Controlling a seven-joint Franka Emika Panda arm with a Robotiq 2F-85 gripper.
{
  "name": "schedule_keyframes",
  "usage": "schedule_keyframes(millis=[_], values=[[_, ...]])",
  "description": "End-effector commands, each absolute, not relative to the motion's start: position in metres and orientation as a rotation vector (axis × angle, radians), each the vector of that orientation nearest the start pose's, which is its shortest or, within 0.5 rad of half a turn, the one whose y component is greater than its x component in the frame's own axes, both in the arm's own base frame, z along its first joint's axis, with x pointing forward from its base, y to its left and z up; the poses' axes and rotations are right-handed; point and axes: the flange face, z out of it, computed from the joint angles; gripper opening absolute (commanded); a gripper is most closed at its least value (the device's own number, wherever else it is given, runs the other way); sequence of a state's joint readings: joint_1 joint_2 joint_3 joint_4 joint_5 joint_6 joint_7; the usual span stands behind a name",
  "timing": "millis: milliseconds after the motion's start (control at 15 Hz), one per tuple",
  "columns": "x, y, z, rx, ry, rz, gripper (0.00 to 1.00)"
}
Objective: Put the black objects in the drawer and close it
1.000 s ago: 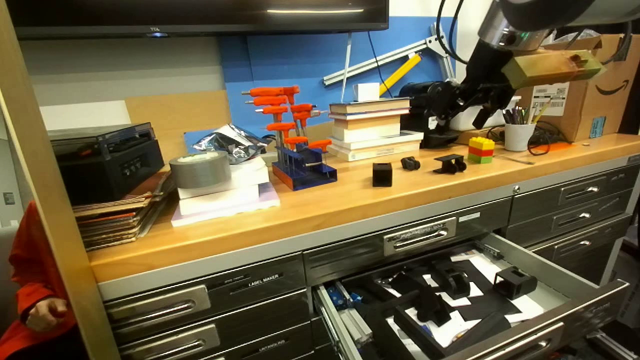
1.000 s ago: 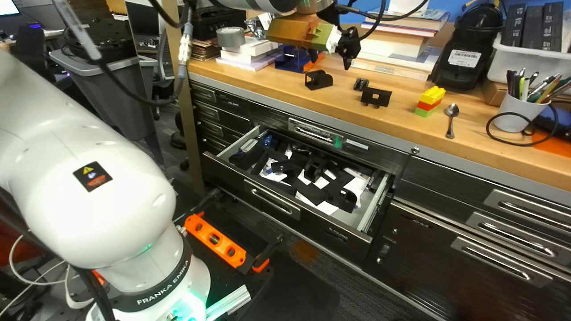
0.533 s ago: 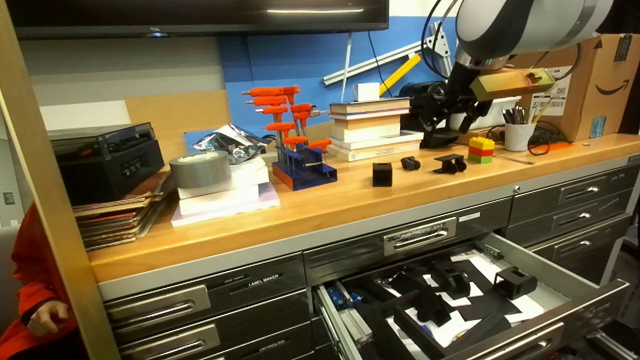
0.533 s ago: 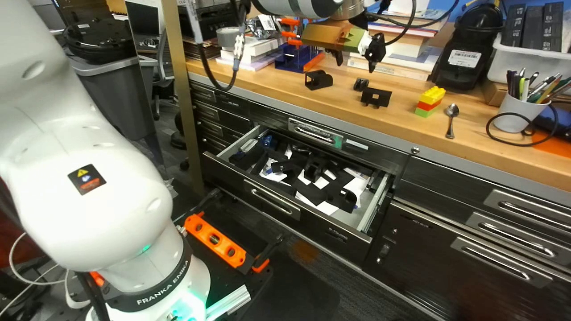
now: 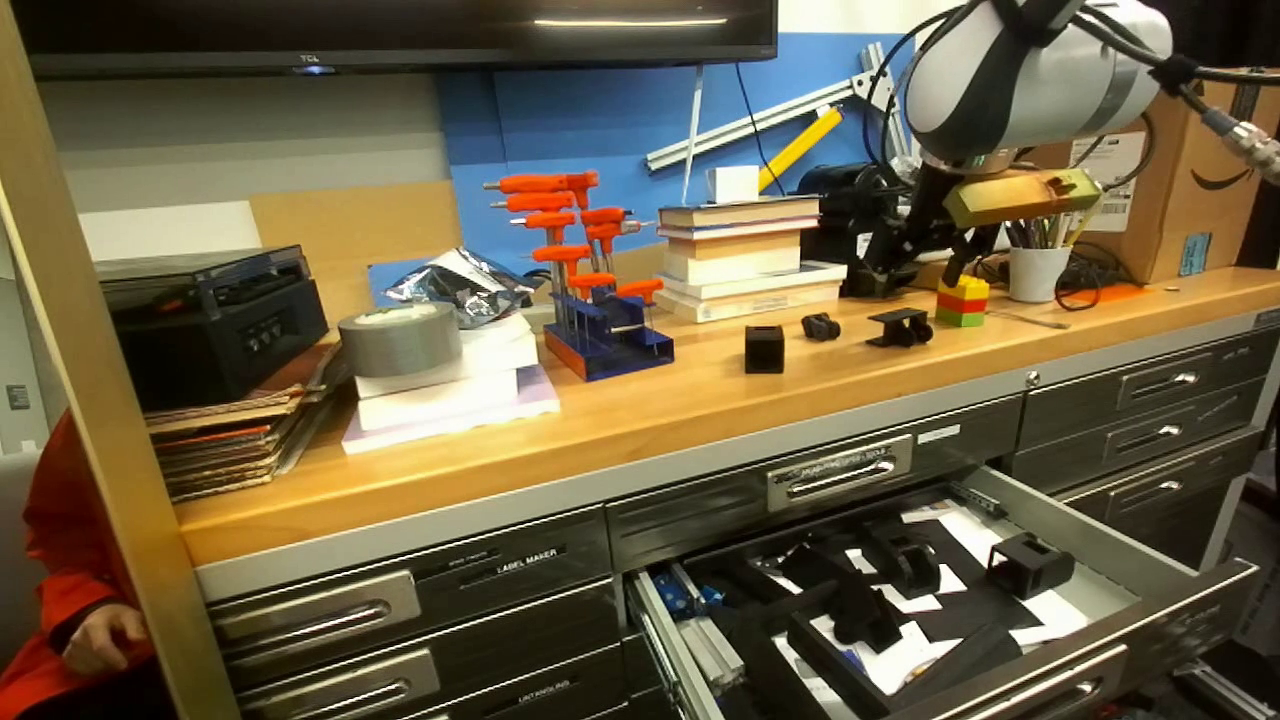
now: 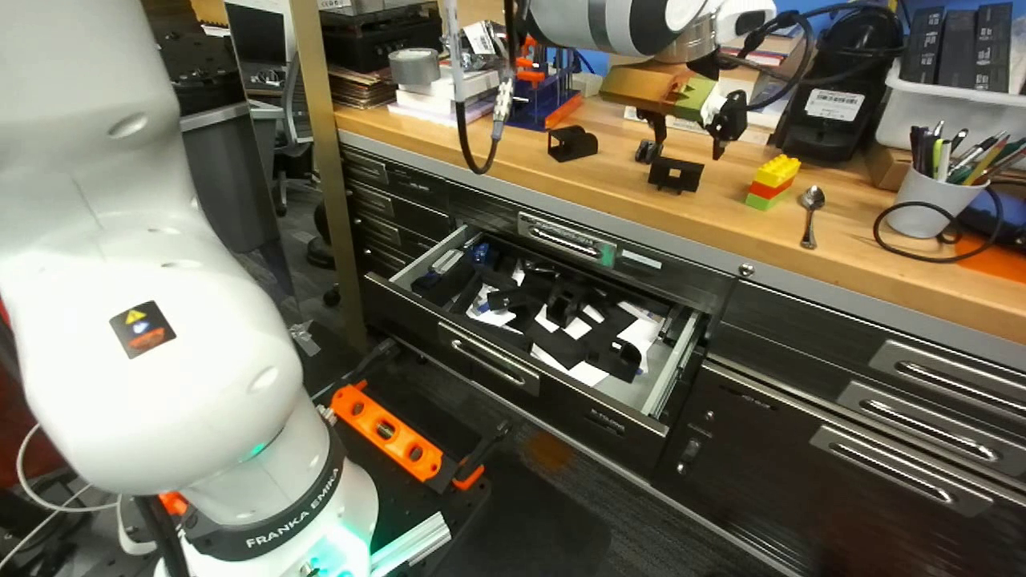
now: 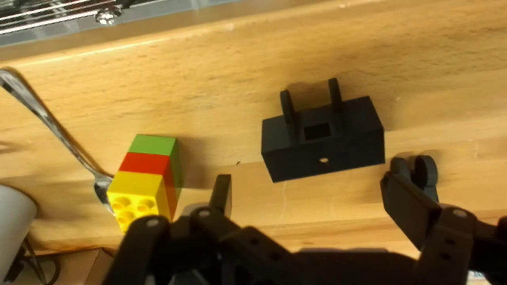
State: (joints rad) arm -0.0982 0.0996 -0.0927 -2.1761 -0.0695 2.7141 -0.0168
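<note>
Robot arm (image 5: 1045, 90) arched over the tabletop (image 5: 650, 402), end effector (image 7: 313, 198) pointing down, jaws spread, black bracket (image 7: 323, 148) at its twelve o'clock in the wrist view, black cube (image 5: 764, 350) at its eight o'clock in an exterior view, extended drawer (image 5: 1090, 540) at six there

Robot arm (image 5: 1040, 90) swung; gripper (image 6: 688, 143) lower than before, nearer square-holed black piece (image 7: 340, 148) and toy bricks (image 6: 773, 184).

Wrist view down onto benchtop (image 7: 222, 95)
</note>
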Motion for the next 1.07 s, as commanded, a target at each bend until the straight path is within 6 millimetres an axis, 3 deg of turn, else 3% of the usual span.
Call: schedule_keyframes(millis=[0, 133, 667, 1000], values=[[0.591, -0.111, 0.377, -3.186, 0.158, -0.585, 1.00], [0.593, -0.108, 0.370, -3.190, 0.141, -0.537, 1.00], [0.596, -0.105, 0.381, -3.183, 0.096, -0.497, 1.00], [0.591, -0.106, 0.384, -3.168, 0.314, -0.365, 1.00]])
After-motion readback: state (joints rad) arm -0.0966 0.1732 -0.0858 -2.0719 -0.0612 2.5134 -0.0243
